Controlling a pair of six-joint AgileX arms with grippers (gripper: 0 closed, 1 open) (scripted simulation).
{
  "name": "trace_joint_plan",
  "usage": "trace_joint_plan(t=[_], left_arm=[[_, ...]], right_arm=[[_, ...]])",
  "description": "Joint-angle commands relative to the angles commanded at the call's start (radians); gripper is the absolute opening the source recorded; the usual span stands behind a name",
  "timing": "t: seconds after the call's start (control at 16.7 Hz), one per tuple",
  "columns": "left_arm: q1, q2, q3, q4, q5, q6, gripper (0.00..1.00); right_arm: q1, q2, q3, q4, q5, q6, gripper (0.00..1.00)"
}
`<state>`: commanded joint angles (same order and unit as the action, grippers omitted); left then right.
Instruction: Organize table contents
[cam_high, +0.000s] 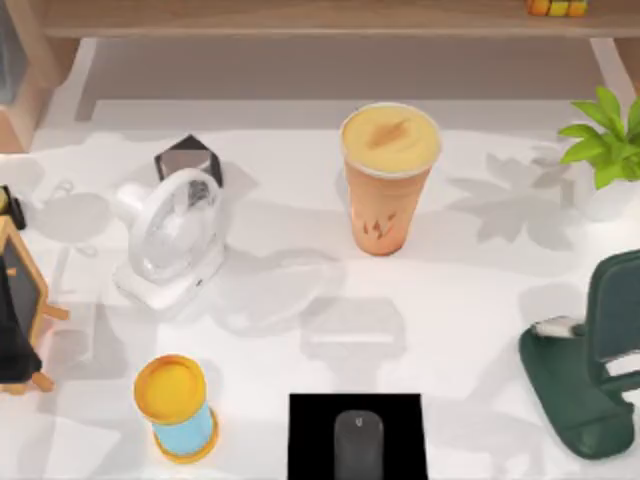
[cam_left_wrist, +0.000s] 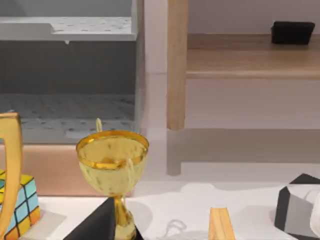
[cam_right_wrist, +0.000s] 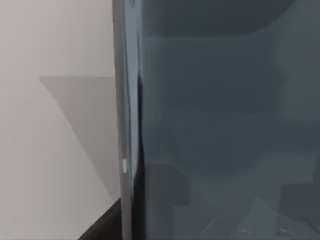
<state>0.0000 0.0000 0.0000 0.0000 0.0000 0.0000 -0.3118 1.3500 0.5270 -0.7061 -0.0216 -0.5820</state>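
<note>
On the white table a tall orange drink cup with a yellowish top stands upright at the middle back. A small dark grey mouse lies on a black mat at the front edge. At the right edge a dark slab stands upright in a dark green holder. The right wrist view looks at a grey-blue slab from very close, its thin edge upright above the white surface.
A white desk fan and a black box sit at the left. A yellow-lidded blue jar stands front left, a plant back right, a wooden shelf behind. A gold trophy and colour cube are nearby.
</note>
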Motion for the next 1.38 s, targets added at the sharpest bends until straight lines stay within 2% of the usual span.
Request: trace_joint_plan(t=[0.36,0.78,1.02,1.38], left_arm=[[0.0,0.0,0.0,0.0,0.0,0.0,1.0],[0.0,0.0,0.0,0.0,0.0,0.0,1.0],[0.0,0.0,0.0,0.0,0.0,0.0,1.0],[0.0,0.0,0.0,0.0,0.0,0.0,1.0]], right_arm=[[-0.001,-0.065,0.065,-0.14,0.0,-0.002,0.0],[0.028,-0.097,0.072,-0.142,0.021,0.026,0.0],[0.171,-0.264,0.091,-0.139,0.123,0.159,0.0],[0.513,-0.624,0.103,-0.098,0.347,0.459,0.0]])
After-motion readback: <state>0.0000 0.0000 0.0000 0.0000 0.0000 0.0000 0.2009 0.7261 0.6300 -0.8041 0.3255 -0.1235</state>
